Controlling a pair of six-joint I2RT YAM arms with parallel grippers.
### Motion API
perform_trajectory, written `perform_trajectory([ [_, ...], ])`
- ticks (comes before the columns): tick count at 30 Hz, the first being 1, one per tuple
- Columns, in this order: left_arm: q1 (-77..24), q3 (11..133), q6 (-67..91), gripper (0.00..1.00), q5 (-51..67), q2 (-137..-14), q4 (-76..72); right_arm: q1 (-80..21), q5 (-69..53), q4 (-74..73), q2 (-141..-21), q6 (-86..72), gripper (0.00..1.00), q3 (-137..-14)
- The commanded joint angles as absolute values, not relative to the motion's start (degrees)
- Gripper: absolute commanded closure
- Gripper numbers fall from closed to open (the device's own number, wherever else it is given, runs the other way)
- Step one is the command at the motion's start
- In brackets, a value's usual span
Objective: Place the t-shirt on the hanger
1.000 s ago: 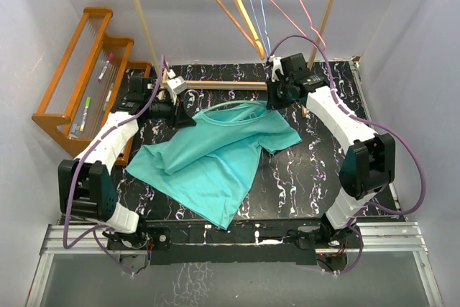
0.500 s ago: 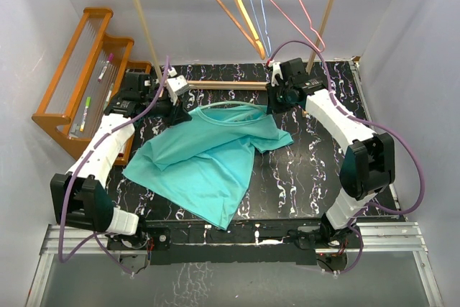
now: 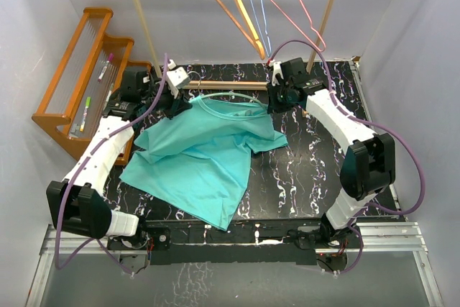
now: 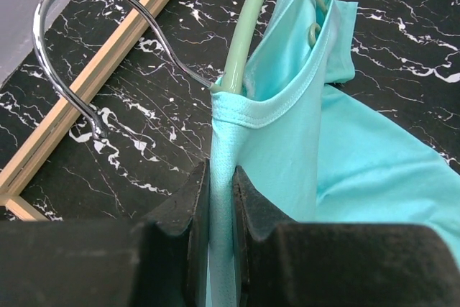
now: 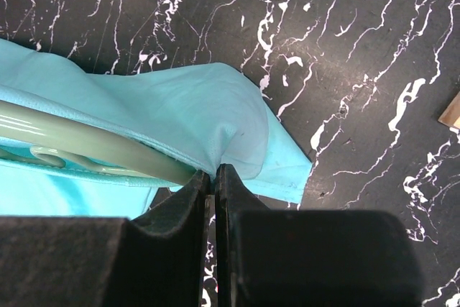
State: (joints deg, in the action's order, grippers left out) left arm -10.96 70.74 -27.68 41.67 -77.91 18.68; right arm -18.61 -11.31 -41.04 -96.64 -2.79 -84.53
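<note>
We see a black table (image 3: 316, 167) veined with white like marble. Across its middle the t-shirt (image 3: 198, 159) lies spread and creased. It is a smooth teal-green knit with a stitched hem, its far edge held between the two arms. Inside that edge runs the hanger (image 4: 248, 30), slim pale mint plastic, curved, with small moulded loops. Its bright metal hook (image 4: 61, 41) bends over the tabletop. Our left gripper (image 4: 221, 181) pinches a fold of the t-shirt just below the hanger's neck. Our right gripper (image 5: 213, 177) is clamped on cloth where it wraps the hanger's end.
</note>
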Motion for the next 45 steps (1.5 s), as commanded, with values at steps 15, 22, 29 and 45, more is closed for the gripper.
perform_trajectory([
  [15, -19.0, 61.6, -41.4, 1.00, 20.8, -70.3, 2.6, -18.1, -11.3, -44.3, -91.1, -2.1, 0.92, -89.2],
  [22, -24.7, 54.8, -52.9, 1.00, 14.6, -65.2, -6.5, -18.1, -12.2, -45.4, -92.4, -2.1, 0.92, -92.1],
  [29, -30.9, 47.5, -65.6, 1.00, 9.9, -61.3, -14.8, -18.1, -14.8, -44.3, -93.1, -2.7, 0.92, -91.8],
  [45, -34.3, 47.1, -67.9, 1.00, -3.2, -64.8, -36.4, -18.1, -12.9, -43.0, -93.1, -2.0, 0.92, -83.7],
])
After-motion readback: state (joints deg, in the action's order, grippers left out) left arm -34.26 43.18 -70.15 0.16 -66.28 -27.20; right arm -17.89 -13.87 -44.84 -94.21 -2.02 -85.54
